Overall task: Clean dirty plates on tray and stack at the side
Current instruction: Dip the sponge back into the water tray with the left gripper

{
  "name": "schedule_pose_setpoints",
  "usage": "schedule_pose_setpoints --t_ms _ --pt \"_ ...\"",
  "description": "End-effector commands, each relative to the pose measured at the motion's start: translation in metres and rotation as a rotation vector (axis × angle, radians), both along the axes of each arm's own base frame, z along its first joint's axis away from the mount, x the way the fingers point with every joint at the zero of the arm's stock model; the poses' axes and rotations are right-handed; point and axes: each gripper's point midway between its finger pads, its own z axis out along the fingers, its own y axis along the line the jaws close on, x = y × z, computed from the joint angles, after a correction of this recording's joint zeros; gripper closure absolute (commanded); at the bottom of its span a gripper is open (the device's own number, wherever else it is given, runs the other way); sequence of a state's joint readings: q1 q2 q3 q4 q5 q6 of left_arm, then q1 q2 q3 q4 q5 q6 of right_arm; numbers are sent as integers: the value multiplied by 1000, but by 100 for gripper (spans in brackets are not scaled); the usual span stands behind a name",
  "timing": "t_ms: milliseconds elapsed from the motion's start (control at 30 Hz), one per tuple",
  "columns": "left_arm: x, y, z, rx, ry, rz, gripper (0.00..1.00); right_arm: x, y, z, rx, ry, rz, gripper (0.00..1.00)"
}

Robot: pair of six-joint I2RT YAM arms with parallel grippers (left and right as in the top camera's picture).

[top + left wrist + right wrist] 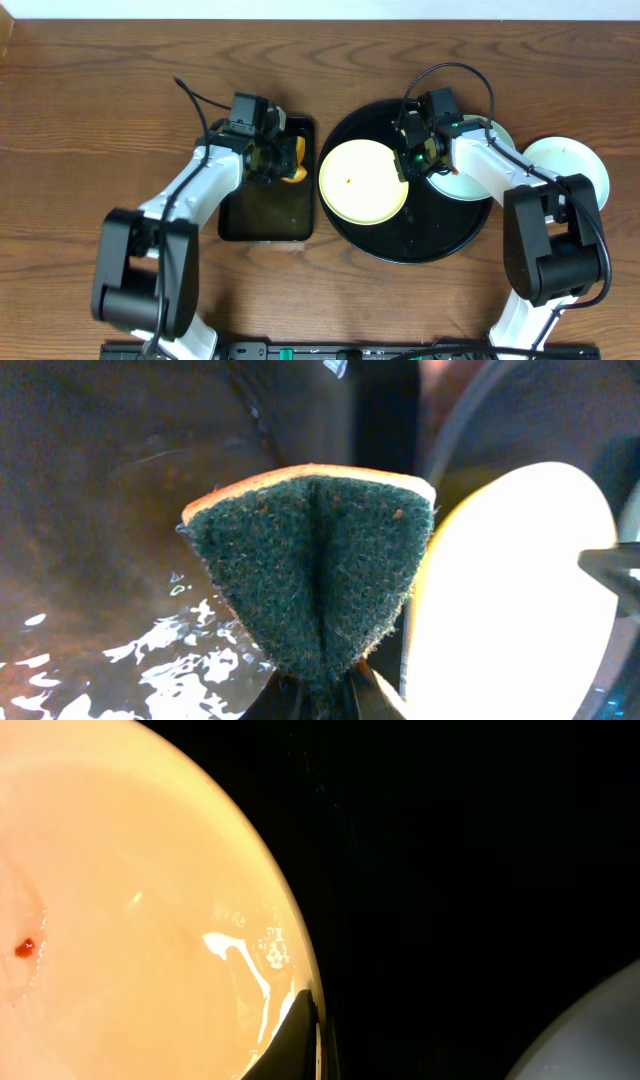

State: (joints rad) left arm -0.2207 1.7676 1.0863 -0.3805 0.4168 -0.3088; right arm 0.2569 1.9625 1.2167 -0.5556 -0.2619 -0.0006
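My right gripper (408,165) pinches the yellow plate (362,181) by its rim, on the round tray's (400,245) left half. 1 pale plate (497,132) lies at the tray's right edge, 1 white plate (570,165) just beyond. My left gripper (282,160) clamps the sponge (315,570) left of the tray.

Rect. black tray (268,215) w/ water, prob., on wood table (90,120); green-faced sponge (312,570) over it.

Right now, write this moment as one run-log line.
left pincer: shut on sponge | right pincer: shut on yellow plate rim | yellow plate: on round tray
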Motion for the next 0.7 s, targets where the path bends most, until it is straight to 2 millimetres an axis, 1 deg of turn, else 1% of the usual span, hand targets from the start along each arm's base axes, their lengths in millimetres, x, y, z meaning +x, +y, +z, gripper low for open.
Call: schedule_pose_setpoints --t_ms 0,500,600,667 --pt "5 -3 22 12 -75 -25 93 -19 11 -14 10 68 27 99" --pt "6 -5 23 22 -96 -49 93 -20 10 -14 8 72 27 99" --pt "8 -5 28 31 -134 -83 93 -20 10 -14 8 72 27 99" --pt "12 -1 35 64 -178 -94 92 -20 10 -14 8 72 27 99"
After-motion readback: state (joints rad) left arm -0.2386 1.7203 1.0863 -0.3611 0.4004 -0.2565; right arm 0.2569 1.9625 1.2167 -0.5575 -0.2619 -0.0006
